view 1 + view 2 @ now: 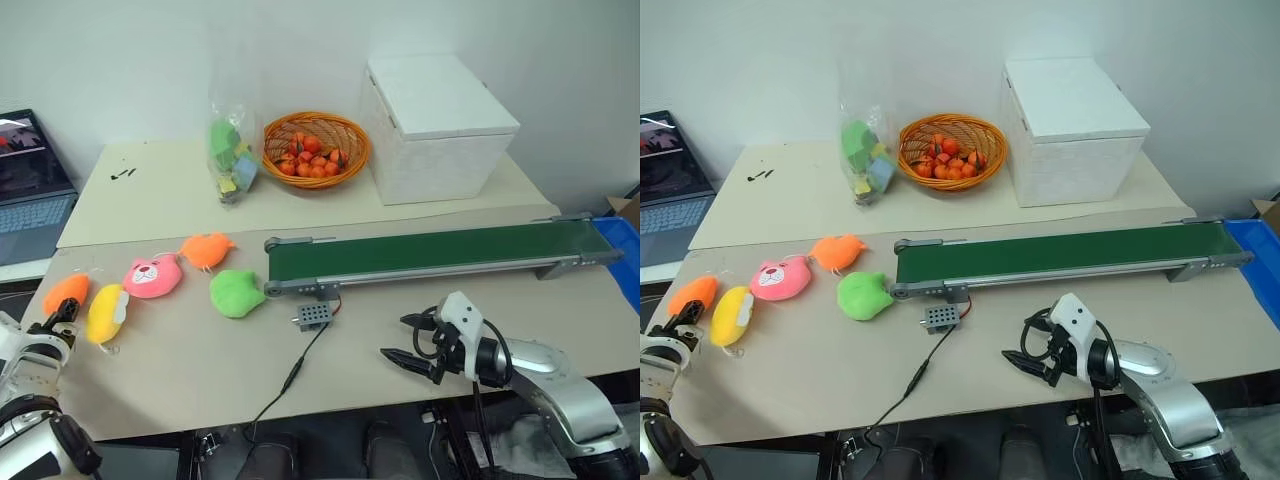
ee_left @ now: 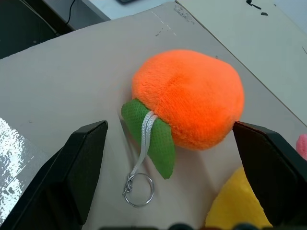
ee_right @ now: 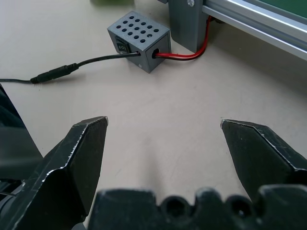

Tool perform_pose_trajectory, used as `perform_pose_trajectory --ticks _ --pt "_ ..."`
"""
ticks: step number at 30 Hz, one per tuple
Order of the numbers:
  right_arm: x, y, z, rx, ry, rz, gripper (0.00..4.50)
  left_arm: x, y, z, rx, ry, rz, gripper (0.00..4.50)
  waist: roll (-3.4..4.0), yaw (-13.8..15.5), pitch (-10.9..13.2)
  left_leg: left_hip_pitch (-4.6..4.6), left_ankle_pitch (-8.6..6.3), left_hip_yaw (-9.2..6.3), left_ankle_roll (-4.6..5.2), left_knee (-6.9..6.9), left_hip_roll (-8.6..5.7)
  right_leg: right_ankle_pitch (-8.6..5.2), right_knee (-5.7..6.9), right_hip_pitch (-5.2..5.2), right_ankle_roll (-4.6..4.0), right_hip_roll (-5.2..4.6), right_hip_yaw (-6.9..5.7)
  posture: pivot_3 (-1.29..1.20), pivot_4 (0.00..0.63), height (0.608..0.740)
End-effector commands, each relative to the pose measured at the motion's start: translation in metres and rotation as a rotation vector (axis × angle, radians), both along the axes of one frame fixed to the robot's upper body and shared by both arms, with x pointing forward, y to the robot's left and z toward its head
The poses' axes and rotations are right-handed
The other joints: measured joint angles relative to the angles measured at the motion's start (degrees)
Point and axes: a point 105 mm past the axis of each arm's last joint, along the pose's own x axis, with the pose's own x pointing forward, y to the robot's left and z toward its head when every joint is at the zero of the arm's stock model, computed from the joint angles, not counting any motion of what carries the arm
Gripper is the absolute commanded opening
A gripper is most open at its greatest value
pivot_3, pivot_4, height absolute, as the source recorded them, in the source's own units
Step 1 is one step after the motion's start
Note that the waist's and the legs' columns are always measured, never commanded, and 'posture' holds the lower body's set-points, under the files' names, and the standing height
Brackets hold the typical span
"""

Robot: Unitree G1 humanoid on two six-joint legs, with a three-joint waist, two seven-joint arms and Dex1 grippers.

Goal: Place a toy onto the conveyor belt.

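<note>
Tabletop at lower left: wide-open, empty left gripper (image 2: 168, 143) straddles the toy (image 2: 189, 96); closing might snag the neighbouring yellow plush (image 2: 237, 203).

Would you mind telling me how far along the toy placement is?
Nothing is placed yet: the conveyor belt carries no toy. In hand: the open left gripper brackets the orange toy, which lies on the table. Left: close, lift, carry, release.

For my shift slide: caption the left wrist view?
Open left gripper straddles the orange plush toy, green leaf and key ring facing the camera.
</note>
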Motion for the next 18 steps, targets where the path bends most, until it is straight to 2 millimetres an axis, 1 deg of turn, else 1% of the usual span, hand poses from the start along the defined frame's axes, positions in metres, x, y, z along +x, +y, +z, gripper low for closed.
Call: perform_pose_trajectory --ticks 1,8,12,16,18 --pt "0.0005 0.0045 0.0126 0.019 -0.04 0.015 4.43 0.0009 0.009 0.0169 0.05 -0.021 0.008 4.41 0.0 0.0 0.0 0.0 0.0 0.0 0.0 0.0 0.0 0.0 0.0 0.0 0.0 0.0 0.0 0.0 0.15 0.74" --pt "0.0003 0.0057 0.0138 0.025 -0.039 0.013 4.43 0.0022 0.0088 0.0198 0.086 -0.013 -0.009 4.41 0.0 0.0 0.0 0.0 0.0 0.01 0.0 0.01 0.0 0.01 0.01 0.0 -0.01 0.0 0.0 0.0 0.15 0.74" --pt "-0.0008 0.0057 0.013 0.023 -0.036 0.01 4.5 0.0031 0.0076 0.02 0.091 -0.023 -0.015 3.37 -0.01 -0.1 0.0 0.0 0.0 0.01 0.0 0.01 0.0 0.01 0.02 0.0 -0.01 0.0 0.0 0.0 0.15 0.74" --pt "-0.0015 0.005 0.0124 0.022 -0.034 0.004 4.5 0.0038 0.0047 0.0155 0.085 -0.011 -0.023 1.98 -0.01 -0.1 0.0 0.0 0.0 0.02 0.0 0.02 0.0 0.01 0.03 0.0 -0.02 0.0 0.0 0.0 0.15 0.74" --pt "-0.0021 0.0053 0.0119 0.022 -0.032 0.003 4.5 0.0051 0.0014 0.0121 0.082 -0.004 -0.037 1.19 -0.01 -0.1 0.0 0.0 0.0 0.02 0.0 0.02 0.0 0.01 0.03 0.0 -0.02 0.0 0.0 0.0 0.15 0.74"
